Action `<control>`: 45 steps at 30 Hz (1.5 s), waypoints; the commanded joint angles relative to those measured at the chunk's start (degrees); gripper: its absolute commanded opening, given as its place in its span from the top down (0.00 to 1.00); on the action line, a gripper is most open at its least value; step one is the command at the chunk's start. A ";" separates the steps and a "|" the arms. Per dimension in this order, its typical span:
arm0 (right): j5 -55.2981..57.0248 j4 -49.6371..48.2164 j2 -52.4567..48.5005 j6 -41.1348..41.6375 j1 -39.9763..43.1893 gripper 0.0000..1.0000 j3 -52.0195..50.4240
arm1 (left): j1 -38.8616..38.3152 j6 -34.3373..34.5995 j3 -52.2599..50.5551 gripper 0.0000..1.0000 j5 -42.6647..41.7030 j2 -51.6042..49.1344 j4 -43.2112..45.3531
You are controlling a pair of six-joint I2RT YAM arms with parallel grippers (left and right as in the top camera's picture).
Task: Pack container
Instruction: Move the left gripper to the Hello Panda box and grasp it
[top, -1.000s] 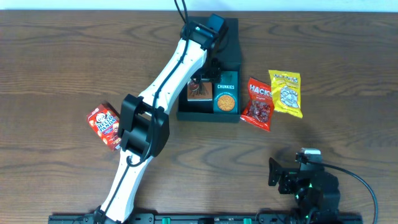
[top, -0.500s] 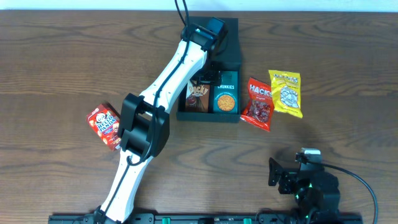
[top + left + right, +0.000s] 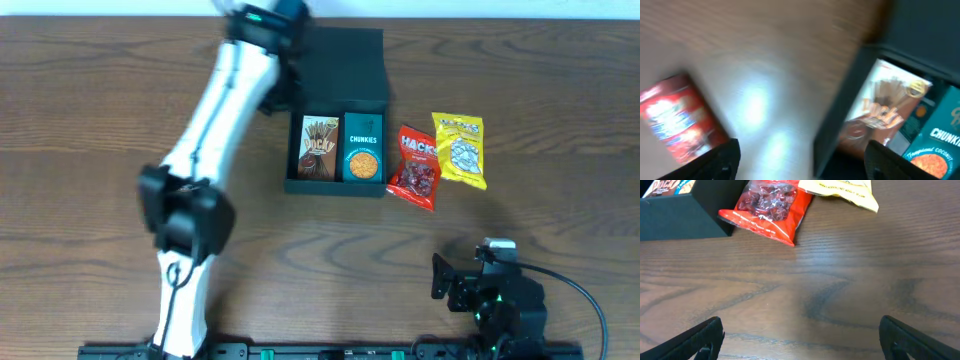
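Observation:
The container (image 3: 360, 65), a dark teal-green box with its flap lid folded back, stands at the back middle of the table. A brown Pocky box (image 3: 319, 148) and a teal Chunkies box (image 3: 362, 148) lie side by side inside it. My left gripper (image 3: 802, 167) is open and empty. It hangs over bare table just left of the container's wall (image 3: 840, 120), and that view is blurred. My right gripper (image 3: 800, 342) rests open and empty near the front right (image 3: 462, 282).
A red Hacks bag (image 3: 415, 167) lies against the container's right side, with a yellow snack bag (image 3: 460, 150) beside it. A red snack box (image 3: 680, 117) lies left of the left gripper; the left arm's elbow (image 3: 180, 205) covers it from overhead.
The left arm has pulled out of the container and swung left. The Pocky box stays behind, lying flat beside the Chunkies box. The right arm has not moved.

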State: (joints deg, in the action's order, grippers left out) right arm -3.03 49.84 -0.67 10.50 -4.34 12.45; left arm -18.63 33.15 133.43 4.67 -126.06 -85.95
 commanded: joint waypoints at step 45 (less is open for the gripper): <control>-0.24 0.57 0.33 0.83 0.61 0.01 -0.55 | 25.42 0.85 -82.05 0.05 -9.94 41.55 38.62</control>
State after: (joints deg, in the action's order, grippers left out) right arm -3.05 49.84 -0.62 10.50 -4.34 12.45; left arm 5.67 38.79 51.70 -2.57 -82.02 -48.40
